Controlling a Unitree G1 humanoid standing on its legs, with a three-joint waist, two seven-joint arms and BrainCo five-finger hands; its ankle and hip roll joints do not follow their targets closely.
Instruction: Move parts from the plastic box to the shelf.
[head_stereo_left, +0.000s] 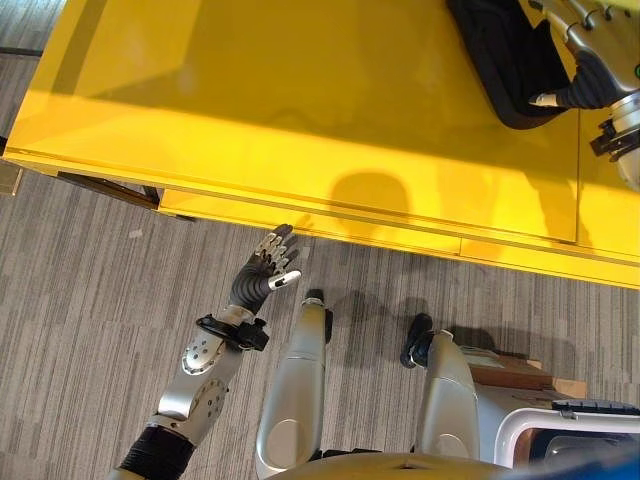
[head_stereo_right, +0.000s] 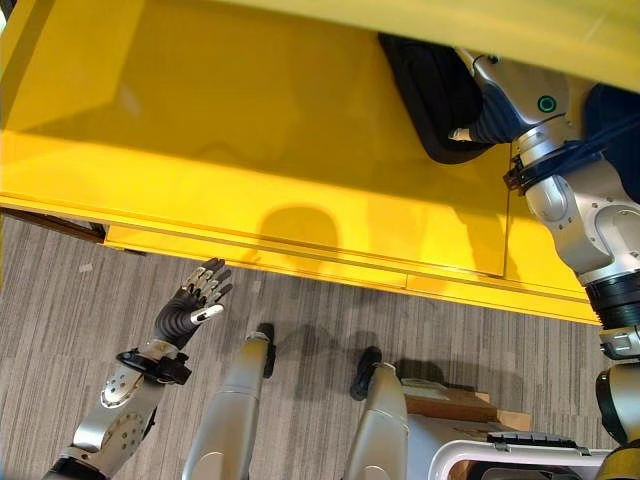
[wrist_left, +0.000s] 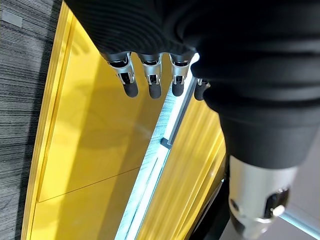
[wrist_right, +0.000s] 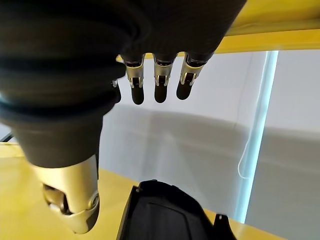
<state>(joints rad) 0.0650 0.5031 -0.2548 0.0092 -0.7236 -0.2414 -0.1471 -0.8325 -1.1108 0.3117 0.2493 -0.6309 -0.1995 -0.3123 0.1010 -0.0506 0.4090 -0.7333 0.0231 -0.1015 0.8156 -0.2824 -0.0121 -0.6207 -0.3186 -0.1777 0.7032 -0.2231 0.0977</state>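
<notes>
Black part on the yellow shelf

Right robot hand (head_stereo_right: 492, 122) hovered straight-fingered above the black part (wrist_right: 165, 212); the wrist view revealed this. Left robot hand (head_stereo_left: 265, 270) hung relaxed beside the yellow shelf (head_stereo_left: 300, 110).

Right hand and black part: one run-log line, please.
right hand: open, above black part | part: resting on yellow shelf | left hand: open, idle over floor

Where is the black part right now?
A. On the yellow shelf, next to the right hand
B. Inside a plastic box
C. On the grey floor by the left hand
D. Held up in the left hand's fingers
A: the black part lies on the yellow shelf beside the right hand, whose fingers hang straight in its wrist view, gripping nothing.
</notes>
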